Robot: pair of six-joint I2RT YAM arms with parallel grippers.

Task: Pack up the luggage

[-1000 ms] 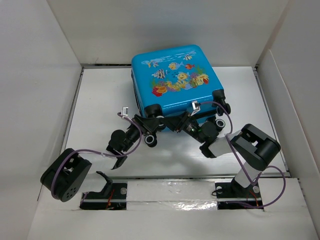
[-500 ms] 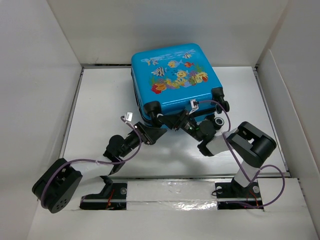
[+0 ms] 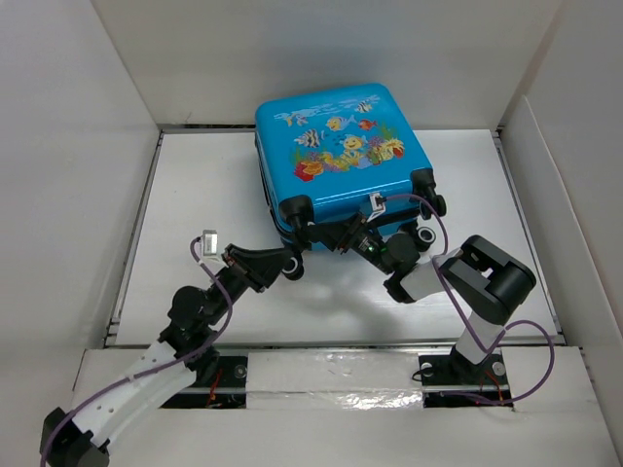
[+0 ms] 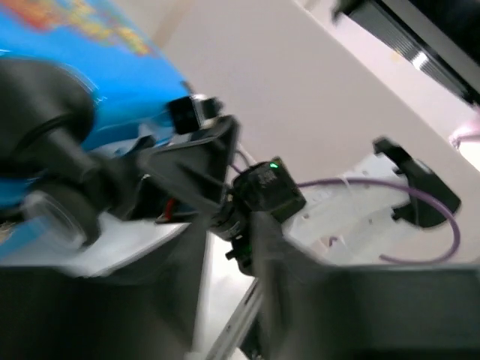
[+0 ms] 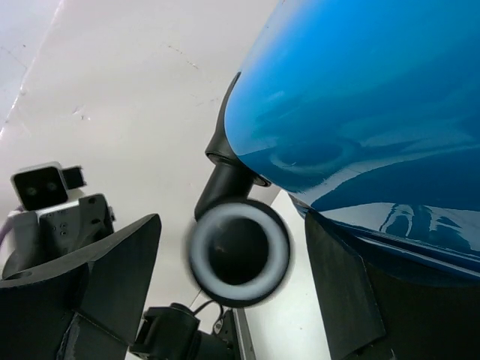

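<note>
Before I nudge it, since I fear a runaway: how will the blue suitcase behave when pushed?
Lying flat, the suitcase probably slides, not rolls: its wheels stick out sideways. Its glossy shell looks stiff, likely slippery.

In the left wrist view everything is smeared by blur, but the left pincer [image 3: 288, 263], just in front of the luggage [image 3: 336, 156], grips nothing. The luggage runs past the right wrist view's top and right edges (its wheel [image 5: 238, 251] blurred at the rim).
</note>
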